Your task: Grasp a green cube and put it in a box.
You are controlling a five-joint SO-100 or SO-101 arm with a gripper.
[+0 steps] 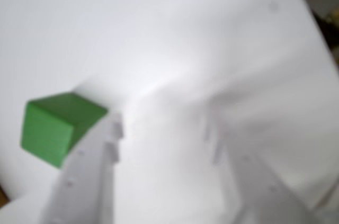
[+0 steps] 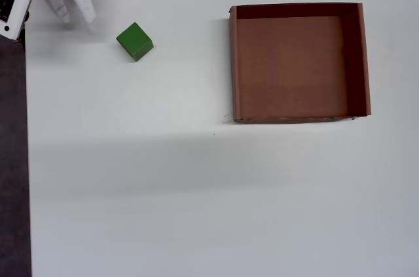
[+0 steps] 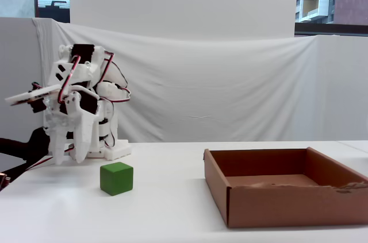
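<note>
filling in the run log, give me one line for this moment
phase: idle | hand: open, empty, apart from cube | cube: on table, outside box | box: empty

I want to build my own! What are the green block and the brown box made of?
The green cube looks like solid matte plastic or painted wood; its plain faces leave that open. The box looks like brown cardboard, with thin, dull walls and one ragged edge.
</note>
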